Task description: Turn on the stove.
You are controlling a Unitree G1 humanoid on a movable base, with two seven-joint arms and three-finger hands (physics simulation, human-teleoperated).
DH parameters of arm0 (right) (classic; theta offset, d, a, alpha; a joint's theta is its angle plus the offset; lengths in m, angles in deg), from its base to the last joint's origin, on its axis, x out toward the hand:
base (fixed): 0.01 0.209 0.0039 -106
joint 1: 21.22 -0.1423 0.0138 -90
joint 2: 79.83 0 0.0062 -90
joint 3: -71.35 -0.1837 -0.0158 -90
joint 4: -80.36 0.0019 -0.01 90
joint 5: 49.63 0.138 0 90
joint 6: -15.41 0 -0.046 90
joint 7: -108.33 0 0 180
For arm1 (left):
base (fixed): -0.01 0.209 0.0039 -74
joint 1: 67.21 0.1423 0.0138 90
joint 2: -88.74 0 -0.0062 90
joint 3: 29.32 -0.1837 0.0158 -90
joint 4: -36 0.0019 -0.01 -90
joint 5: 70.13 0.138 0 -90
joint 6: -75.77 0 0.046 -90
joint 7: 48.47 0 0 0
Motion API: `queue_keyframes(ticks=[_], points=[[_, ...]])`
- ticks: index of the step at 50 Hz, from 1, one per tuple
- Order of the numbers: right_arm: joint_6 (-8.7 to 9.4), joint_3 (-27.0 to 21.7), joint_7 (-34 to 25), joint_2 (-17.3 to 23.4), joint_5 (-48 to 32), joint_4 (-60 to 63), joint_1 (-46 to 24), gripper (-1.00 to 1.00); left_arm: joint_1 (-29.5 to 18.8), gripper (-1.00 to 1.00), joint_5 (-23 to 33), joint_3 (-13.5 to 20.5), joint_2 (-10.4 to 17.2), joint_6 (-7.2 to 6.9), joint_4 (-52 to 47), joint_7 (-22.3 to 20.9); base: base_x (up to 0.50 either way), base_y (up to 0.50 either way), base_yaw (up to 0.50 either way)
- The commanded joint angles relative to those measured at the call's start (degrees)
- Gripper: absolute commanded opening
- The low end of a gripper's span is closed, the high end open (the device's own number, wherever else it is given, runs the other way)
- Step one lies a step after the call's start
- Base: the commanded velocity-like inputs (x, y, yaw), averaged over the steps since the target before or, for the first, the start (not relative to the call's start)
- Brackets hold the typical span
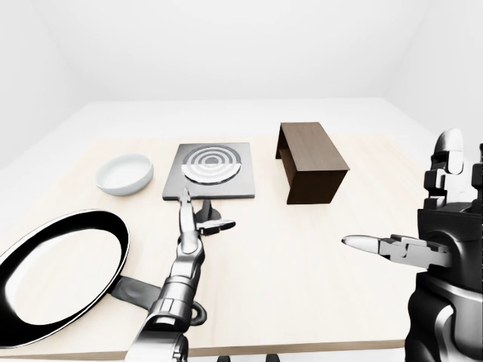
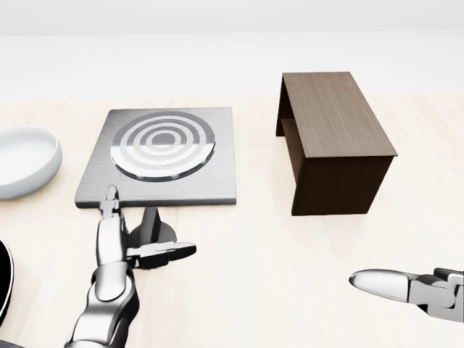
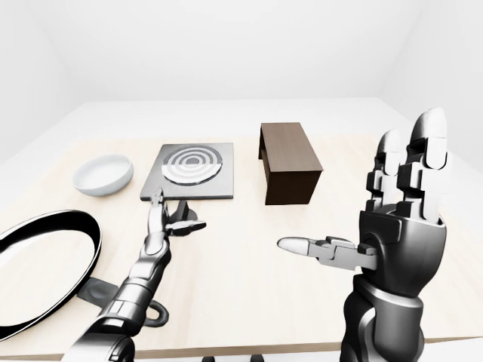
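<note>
The stove (image 2: 217, 156) is a flat grey plate with a ringed burner (image 2: 163, 143), in the upper left of the head view. A dark round knob (image 2: 154, 228) sits on the table just below the plate's lower edge. My left hand (image 2: 145, 225) is open beside the knob. Its straight finger (image 2: 110, 206) points up at the plate's lower left corner, and its thumb (image 2: 170, 251) reaches right under the knob. I cannot tell whether any finger touches the knob. My right hand (image 3: 362, 204) is held up open and empty at the right, far from the stove.
A dark wooden stand (image 2: 333, 138) rises right of the stove. A white bowl (image 2: 22, 163) lies to the stove's left. A black frying pan (image 1: 60, 275) sits at the table's lower left, its handle near my left forearm.
</note>
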Motion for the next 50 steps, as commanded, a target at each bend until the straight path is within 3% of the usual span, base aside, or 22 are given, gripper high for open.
queue_keyframes(ticks=[1,7,13,17,24,26,33,35,37,45,48,50], points=[[0.0,1.5,-0.6,-0.5,0.0,-2.2,0.2,1.0,0.8,1.0,-2.3,1.8,1.6,0.0,5.2,5.6,0.0,0.0,0.0],[0.0,1.5,-0.6,-0.5,0.0,-2.2,0.3,1.0,2.2,1.0,-2.4,2.4,2.1,0.0,1.6,9.1,0.0,0.0,0.0],[0.0,1.8,-0.5,-0.6,-0.1,-2.0,0.3,1.0,7.2,1.0,2.1,1.3,2.5,0.0,-13.2,13.1,0.0,0.0,0.0],[0.0,1.9,-0.4,-0.6,-0.2,-1.7,0.2,1.0,11.7,1.0,5.4,0.7,1.8,0.0,-27.5,13.2,0.0,0.0,0.0],[0.0,1.8,-0.4,-0.5,-0.1,-1.5,0.2,1.0,16.8,1.0,7.6,0.6,0.5,-0.03,-40.7,11.7,0.0,0.0,0.0],[0.0,1.9,-0.4,-0.5,-0.2,-1.6,0.1,1.0,19.4,1.0,8.9,0.2,0.2,-2.75,-48.9,10.9,0.0,0.0,0.0],[0.0,1.7,-0.4,-0.5,0.0,-1.1,-0.1,1.0,22.4,1.0,11.1,0.1,-0.7,-9.53,-63.2,8.5,0.0,0.0,0.0],[0.0,1.6,-0.5,-0.5,0.1,-1.3,0.1,1.0,22.6,1.0,11.0,0.4,-0.7,-9.28,-63.4,8.3,0.0,0.0,0.0],[0.0,1.5,-0.5,-0.5,0.1,-1.2,0.0,1.0,22.5,1.0,10.7,0.8,-0.6,-7.88,-61.9,8.5,0.0,0.0,0.0],[0.0,1.6,-0.6,-0.5,0.0,-1.8,0.1,1.0,22.6,1.0,10.7,1.1,-0.5,-8.56,-63.7,8.5,0.0,0.0,0.0],[0.0,1.6,-0.6,-0.5,0.0,-1.8,0.2,1.0,22.8,1.0,10.8,1.2,-0.5,-7.63,-63.2,8.6,0.0,0.0,0.0],[0.0,1.7,-0.6,-0.5,0.0,-1.8,0.2,1.0,23.0,1.0,10.8,1.3,-0.5,-8.36,-64.3,8.5,0.0,0.0,0.0]])
